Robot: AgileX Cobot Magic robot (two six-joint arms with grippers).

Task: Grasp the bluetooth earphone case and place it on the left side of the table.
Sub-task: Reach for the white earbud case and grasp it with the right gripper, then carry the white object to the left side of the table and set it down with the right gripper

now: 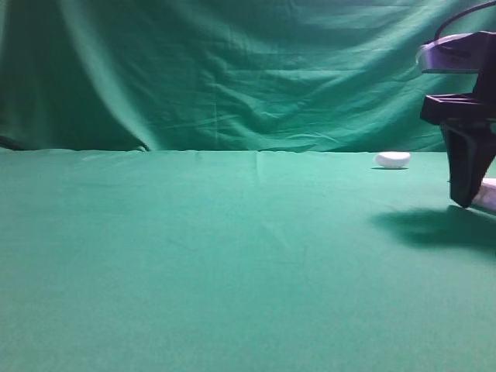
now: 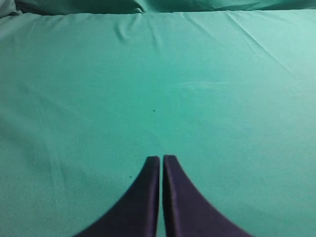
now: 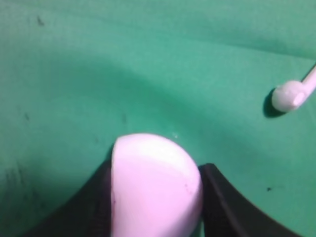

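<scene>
- High view: my right hand [image 1: 465,203] hangs at the right edge, partly cut off by the frame, its dark fingers pointing down to the green bench [image 1: 232,263]. A sliver of the white case [image 1: 488,194] shows beside the fingertip; the rest runs out of frame. A smaller white piece [image 1: 392,160] lies farther back near the backdrop [image 1: 232,70]. My left hand is out of this view.
- Left wrist view: my left hand [image 2: 161,159] is closed, its two dark fingers pressed nearly together over bare cloth, holding nothing.
- Right wrist view: the case [image 3: 155,185] sits between my two fingers [image 3: 224,197], both touching its sides, its lower part cut off by the frame. I grip it on the bench. A blurred earbud [image 3: 290,95] lies well apart, upper right, its stem clipped by the edge.
</scene>
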